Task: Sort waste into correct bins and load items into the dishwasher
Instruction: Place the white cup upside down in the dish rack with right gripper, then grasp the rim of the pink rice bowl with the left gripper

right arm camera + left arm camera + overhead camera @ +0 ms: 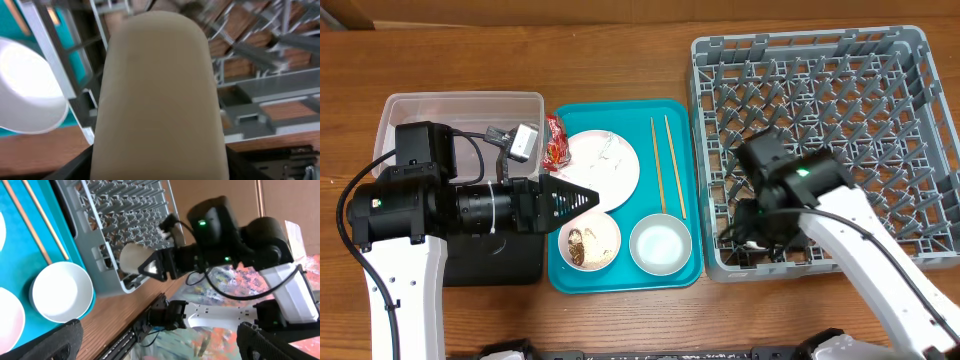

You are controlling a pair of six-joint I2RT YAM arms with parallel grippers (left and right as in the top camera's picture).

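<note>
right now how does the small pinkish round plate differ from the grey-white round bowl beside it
The small pinkish round plate is shallow and holds brown and whitish scraps; the grey-white round bowl is deeper and empty. Both sit on the teal tray.

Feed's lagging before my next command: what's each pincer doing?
Left pincer: open, empty.
Right pincer: closed on the cup.

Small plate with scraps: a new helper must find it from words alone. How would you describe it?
Find the teal tray beside the grey rack. Two round dishes sit along its edge nearest the robot; take the small plate farther from that rack. Unlike the clean white bowl, it holds brownish scraps.
</note>
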